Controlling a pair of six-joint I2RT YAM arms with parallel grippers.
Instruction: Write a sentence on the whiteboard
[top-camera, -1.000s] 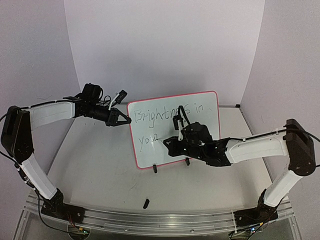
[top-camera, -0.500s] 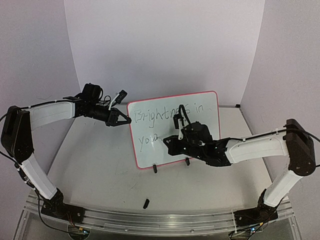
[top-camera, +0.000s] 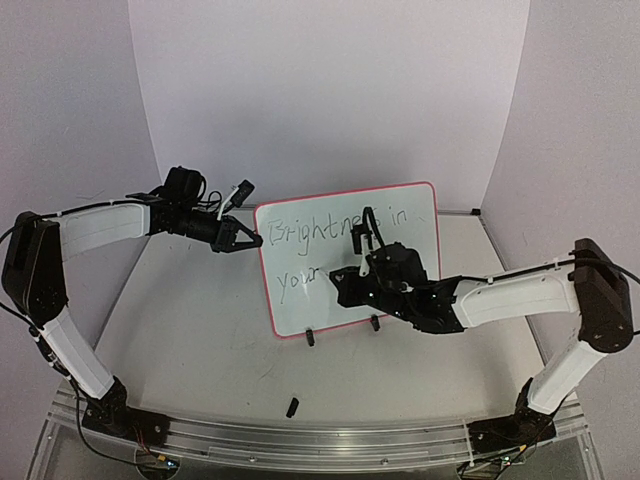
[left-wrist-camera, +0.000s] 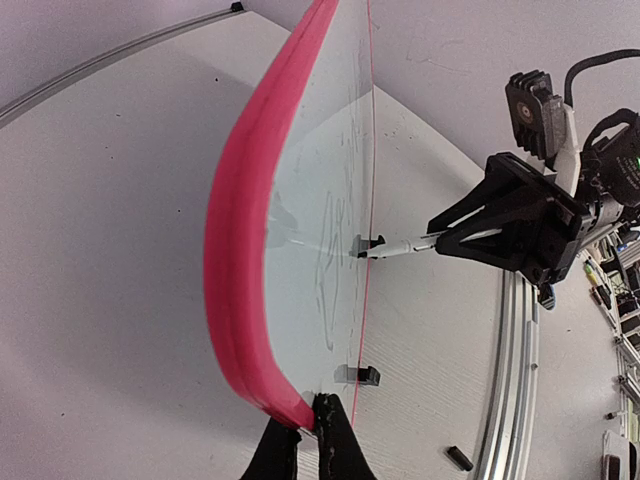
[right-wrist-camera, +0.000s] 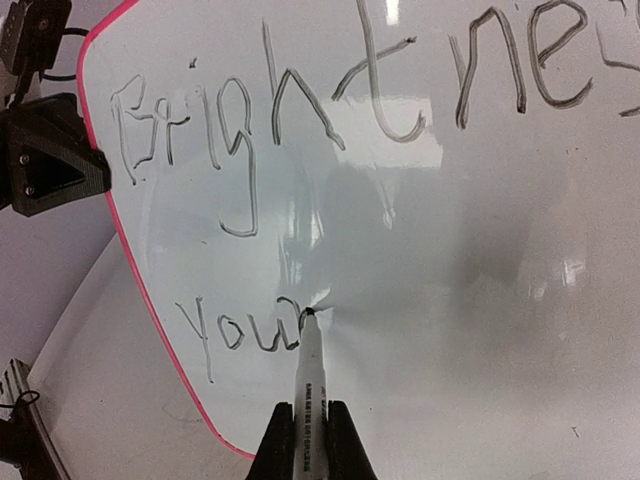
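Observation:
The whiteboard (top-camera: 300, 305) stands upright on the table in its red-pink frame. The sentence (top-camera: 310, 232) reads "Brightness in" on top, with "your" (right-wrist-camera: 240, 335) below. My left gripper (top-camera: 252, 240) is shut on the board's upper left edge; in the left wrist view its jaws (left-wrist-camera: 308, 432) pinch the red frame (left-wrist-camera: 235, 260). My right gripper (top-camera: 345, 285) is shut on a slim marker (right-wrist-camera: 308, 370). The marker's tip touches the board at the end of "your". The left wrist view shows that marker (left-wrist-camera: 400, 247) meeting the board from the right.
A small black pen cap (top-camera: 292, 406) lies on the table in front of the board. Two black clip feet (top-camera: 310, 338) (top-camera: 376, 322) hold the board up. An aluminium rail (top-camera: 300, 435) runs along the near edge. White backdrop walls close the back and sides.
My right gripper has shifted the marker a little to the right along the lower line, and "you" has grown into "your". The left gripper and the board have not moved.

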